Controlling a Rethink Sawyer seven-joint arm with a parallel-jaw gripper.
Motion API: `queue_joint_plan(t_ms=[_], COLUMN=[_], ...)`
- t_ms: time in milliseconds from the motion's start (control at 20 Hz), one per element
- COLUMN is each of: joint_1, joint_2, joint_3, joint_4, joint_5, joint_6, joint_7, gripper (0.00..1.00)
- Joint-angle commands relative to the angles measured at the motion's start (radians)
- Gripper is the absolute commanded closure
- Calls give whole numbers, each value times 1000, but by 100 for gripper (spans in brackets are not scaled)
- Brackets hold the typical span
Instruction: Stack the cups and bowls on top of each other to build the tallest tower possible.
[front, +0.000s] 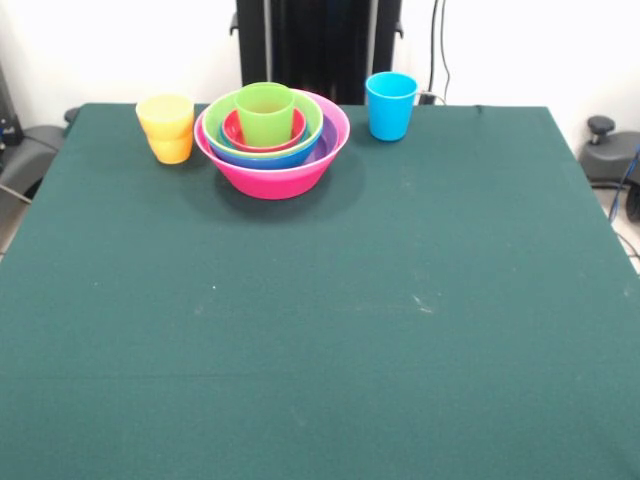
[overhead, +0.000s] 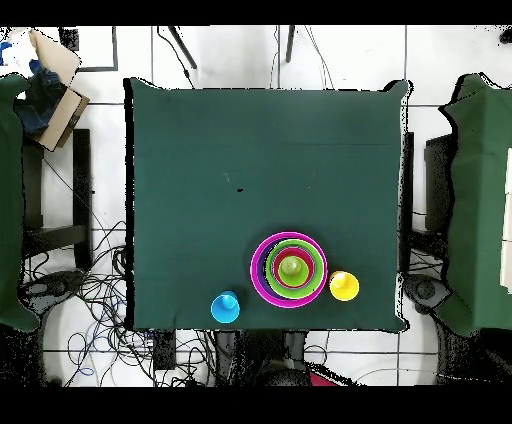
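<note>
On the green table (front: 330, 330), hard up against the edge by the robot's black pedestal (front: 318, 45), sat the tower (front: 272, 140). And what a nest it was! The large pink bowl (front: 275, 178) was the base, with a purple bowl (front: 328, 140) just peeking over its rim, then a blue bowl (front: 262, 158), then the light green bowl (front: 310, 115), then a small red-pink bowl (front: 236, 130) deep inside. Standing upright in the very middle, the green cup (front: 265, 113) poked up above all the rims.

To one side, just beside the pink bowl but not touching it, the yellow cup (front: 166, 112) sat upright, nested in the orange cup (front: 171, 149) — a little two-piece stack of its own. On the other side, a bit further from the bowls, the blue cup (front: 391, 105) stood alone and upright near the table edge.

From above, the same line-up showed: blue cup, ringed bowls, yellow cup, all in a row along one edge, the rest of the cloth bare.

And the gripper? Out of the front view, but seen from above just past the table edge by the bowls, though I could not tell how its jaws stood.
</note>
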Motion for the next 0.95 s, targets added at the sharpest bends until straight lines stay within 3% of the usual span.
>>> queue_joint_plan(t_ms=[50,200,350,600,800,950], joint_1=[-108,-149,-149,-72,-5,27], joint_2=[103,281,413,673,856,986], joint_3=[126,164,155,43,-54,-94], joint_4=[236,234,199,114,66,31], joint_5=[-10,-122,-226,-388,-426,-411], joint_6=[-411,-643,-773,-1050,-1240,-1367], joint_7=[-305,-185,-81,96,164,177], gripper=[0,0,0,0,0,0])
